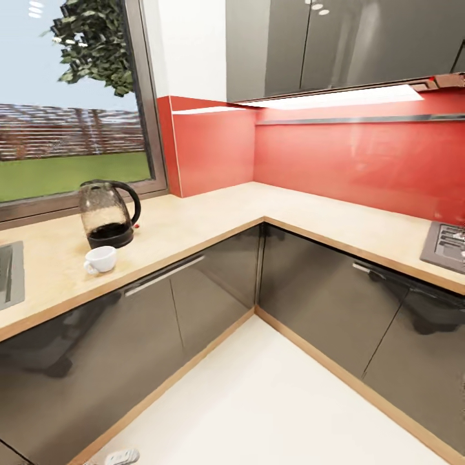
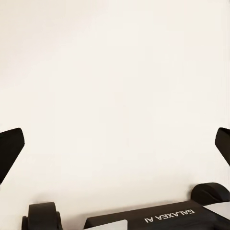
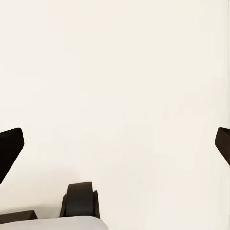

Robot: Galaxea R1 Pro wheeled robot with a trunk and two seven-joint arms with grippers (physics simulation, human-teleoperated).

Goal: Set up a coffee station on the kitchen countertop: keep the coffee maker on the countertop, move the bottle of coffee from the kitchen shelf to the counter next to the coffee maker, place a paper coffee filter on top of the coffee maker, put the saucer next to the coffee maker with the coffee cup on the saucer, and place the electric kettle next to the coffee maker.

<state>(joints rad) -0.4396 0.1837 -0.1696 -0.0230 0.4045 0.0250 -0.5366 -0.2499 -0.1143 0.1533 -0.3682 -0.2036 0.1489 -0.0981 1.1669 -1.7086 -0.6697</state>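
The electric kettle (image 1: 108,215), a glass jug with black base and looped handle, stands on the kitchen countertop (image 1: 213,216) below the window. A white coffee cup (image 1: 101,259) sits just in front of it, near the counter's front edge. My left gripper (image 2: 115,148) hangs open over pale floor, its dark fingertips (image 2: 10,148) far apart. My right gripper (image 3: 115,148) is likewise open over the floor, with nothing between its fingertips (image 3: 10,146). The coffee maker, bottle of coffee, kitchen shelf, paper coffee filter and saucer are out of view.
The counter is L-shaped, with a red backsplash (image 1: 349,161) and dark upper cabinets (image 1: 336,45). A sink edge (image 1: 10,274) lies at far left, a hob (image 1: 447,245) at far right. White floor (image 1: 271,407) fills the corner before the cabinet fronts.
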